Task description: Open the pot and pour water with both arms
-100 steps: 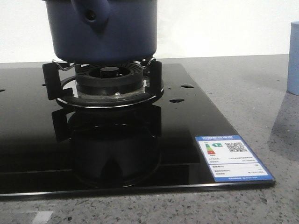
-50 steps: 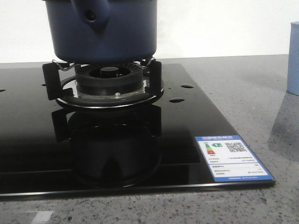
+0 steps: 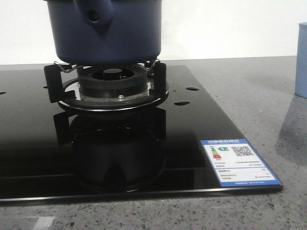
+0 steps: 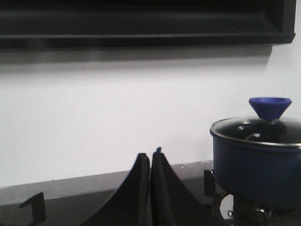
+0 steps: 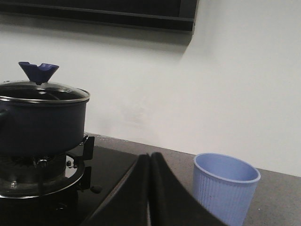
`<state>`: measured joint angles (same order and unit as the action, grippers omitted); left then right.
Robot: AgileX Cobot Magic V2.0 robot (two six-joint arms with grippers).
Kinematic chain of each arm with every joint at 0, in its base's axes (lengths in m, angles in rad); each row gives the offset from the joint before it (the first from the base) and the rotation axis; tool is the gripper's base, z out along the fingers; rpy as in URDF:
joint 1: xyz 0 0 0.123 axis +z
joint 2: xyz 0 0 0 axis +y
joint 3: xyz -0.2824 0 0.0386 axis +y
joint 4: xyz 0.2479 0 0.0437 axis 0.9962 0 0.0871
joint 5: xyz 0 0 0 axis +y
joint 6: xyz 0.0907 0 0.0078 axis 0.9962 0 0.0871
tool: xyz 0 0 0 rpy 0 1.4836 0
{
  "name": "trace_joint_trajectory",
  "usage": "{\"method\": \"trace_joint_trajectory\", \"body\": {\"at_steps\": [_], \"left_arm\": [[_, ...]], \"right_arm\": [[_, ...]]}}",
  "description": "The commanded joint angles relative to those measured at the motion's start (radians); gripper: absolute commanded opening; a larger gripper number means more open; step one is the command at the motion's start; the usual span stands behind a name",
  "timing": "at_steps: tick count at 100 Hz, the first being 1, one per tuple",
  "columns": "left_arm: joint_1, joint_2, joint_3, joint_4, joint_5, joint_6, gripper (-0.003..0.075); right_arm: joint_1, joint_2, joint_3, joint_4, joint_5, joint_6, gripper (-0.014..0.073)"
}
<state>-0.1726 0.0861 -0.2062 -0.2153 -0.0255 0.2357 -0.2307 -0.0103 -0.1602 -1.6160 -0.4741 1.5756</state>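
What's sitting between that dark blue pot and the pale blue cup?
Nothing stands between them. In the right wrist view, only glossy black cooktop and bare grey counter separate the pot from the cup.

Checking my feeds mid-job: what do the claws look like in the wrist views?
Each wrist view shows only the fingers. The left claw and the right claw both have matte black fingers that curve and taper to narrow tips. No cables, markings or arm links show.
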Motion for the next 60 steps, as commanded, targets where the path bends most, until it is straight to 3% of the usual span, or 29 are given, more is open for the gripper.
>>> {"method": "trace_joint_trajectory", "body": {"at_steps": [1, 9, 35, 60], "left_arm": [[0.027, 0.010, 0.006, 0.116, -0.064, -0.130, -0.0020], [0.065, 0.000, 0.051, 0.203, -0.062, -0.236, -0.0020], [0.119, -0.114, 0.218, 0.203, -0.059, -0.258, -0.0020], [0.140, -0.119, 0.218, 0.156, 0.069, -0.260, -0.0020]], "right_arm": [[0.003, -0.011, -0.024, 0.023, 0.014, -0.001, -0.0070], [0.003, -0.011, -0.024, 0.023, 0.014, -0.001, -0.0070], [0.003, -0.011, -0.024, 0.023, 0.014, -0.001, -0.0071], [0.003, -0.011, -0.024, 0.023, 0.012, -0.001, -0.0070]]}}
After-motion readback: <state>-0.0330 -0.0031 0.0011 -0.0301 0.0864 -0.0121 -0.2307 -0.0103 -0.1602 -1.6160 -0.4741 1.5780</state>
